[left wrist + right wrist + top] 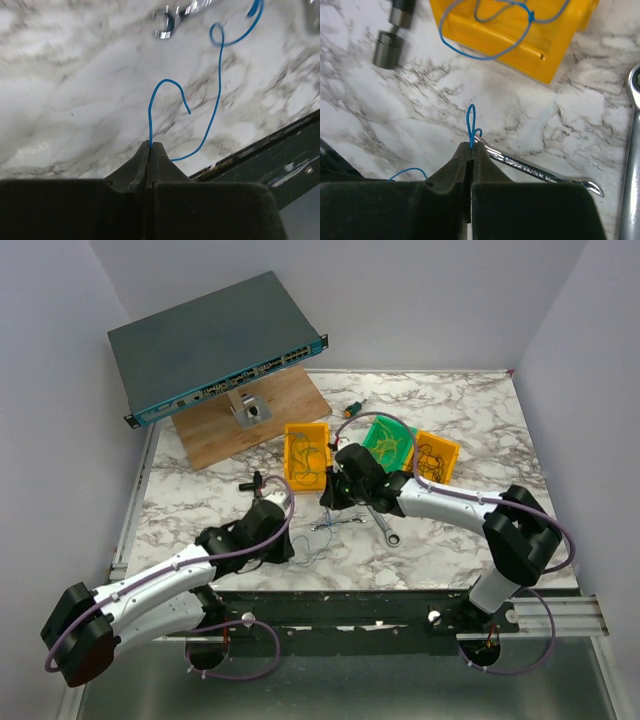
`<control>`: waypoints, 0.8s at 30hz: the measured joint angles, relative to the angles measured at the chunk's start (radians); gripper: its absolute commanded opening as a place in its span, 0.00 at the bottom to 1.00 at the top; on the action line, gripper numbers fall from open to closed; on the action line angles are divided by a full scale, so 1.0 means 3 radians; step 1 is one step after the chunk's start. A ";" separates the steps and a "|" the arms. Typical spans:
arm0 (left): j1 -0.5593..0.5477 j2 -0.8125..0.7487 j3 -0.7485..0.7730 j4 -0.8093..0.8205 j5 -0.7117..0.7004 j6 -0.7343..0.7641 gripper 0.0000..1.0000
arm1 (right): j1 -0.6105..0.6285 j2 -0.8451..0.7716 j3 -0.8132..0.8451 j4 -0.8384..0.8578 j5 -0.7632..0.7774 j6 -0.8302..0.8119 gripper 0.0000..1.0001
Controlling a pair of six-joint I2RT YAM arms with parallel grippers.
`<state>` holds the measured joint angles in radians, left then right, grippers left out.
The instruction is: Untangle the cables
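Down low over the white marble-veined worktop [470,420], near its front edge. Farther back, a yellow plastic bin [560,35] holding a loose tangle of blue strands [485,52]. Left end effector [150,145] pressed fully together, pinching a thin blue flexible cable [220,90] looping off across the marble. Right end effector [471,146] likewise squeezed tight on a small upright blue loop [471,117], just beside a slim silver metal wrench [540,175] lying flat.

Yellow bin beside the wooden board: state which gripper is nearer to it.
Right. The right gripper sits just short of the yellow bin; the left gripper lies farther from it, nearer the robot.
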<state>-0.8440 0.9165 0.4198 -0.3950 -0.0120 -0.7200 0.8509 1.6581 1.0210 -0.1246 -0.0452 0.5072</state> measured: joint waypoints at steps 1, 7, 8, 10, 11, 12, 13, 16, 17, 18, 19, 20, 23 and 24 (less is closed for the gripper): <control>0.0041 -0.0025 0.0112 -0.0051 -0.0019 0.0061 0.00 | 0.0000 -0.0023 0.0051 -0.0001 0.0013 -0.0009 0.01; 0.0610 0.0095 0.0930 -0.0020 -0.0047 0.0425 0.00 | 0.0000 -0.0041 0.0596 -0.0023 0.0231 -0.0135 0.01; 0.0729 0.0195 0.1058 0.0019 -0.0042 0.0478 0.00 | 0.0000 -0.0022 0.0722 -0.0027 0.0280 -0.0167 0.01; 0.0916 0.0484 0.1340 0.0113 -0.0038 0.0575 0.00 | -0.0001 0.0058 0.1013 -0.0013 0.0394 -0.0229 0.01; 0.0973 0.0654 0.1467 0.0149 -0.0038 0.0608 0.00 | -0.0005 0.0097 0.1109 -0.0009 0.0451 -0.0248 0.01; 0.1017 0.0844 0.1601 0.0200 -0.0039 0.0645 0.00 | -0.0010 0.0161 0.1227 0.0018 0.0529 -0.0275 0.01; 0.1047 0.1034 0.1793 0.0282 -0.0039 0.0687 0.00 | -0.0023 0.0224 0.1300 0.0047 0.0587 -0.0295 0.01; 0.1104 0.1498 0.1979 0.0334 -0.0050 0.0721 0.00 | -0.0069 0.0469 0.1443 0.0136 0.0720 -0.0322 0.01; 0.1128 0.1722 0.2122 0.0348 -0.0060 0.0730 0.00 | -0.0092 0.0577 0.1483 0.0167 0.0743 -0.0322 0.01; 0.1144 0.1877 0.2219 0.0374 -0.0072 0.0734 0.06 | -0.0121 0.0692 0.1521 0.0195 0.0771 -0.0320 0.01; 0.1170 0.2027 0.2309 0.0395 -0.0088 0.0735 0.17 | -0.0161 0.0813 0.1548 0.0216 0.0782 -0.0309 0.01; 0.1200 0.2177 0.2388 0.0409 -0.0112 0.0734 0.28 | -0.0206 0.0922 0.1555 0.0242 0.0788 -0.0294 0.01; 0.1249 0.2383 0.2480 0.0412 -0.0195 0.0745 0.53 | -0.0338 0.1204 0.1555 0.0259 0.0790 -0.0231 0.01; 0.1264 0.2399 0.2485 0.0412 -0.0215 0.0748 0.57 | -0.0371 0.1279 0.1555 0.0256 0.0792 -0.0216 0.01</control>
<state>-0.4648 1.6363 1.1652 -0.2714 -0.0765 -0.4957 0.7395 2.0418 1.4876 -0.0479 0.1925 0.4423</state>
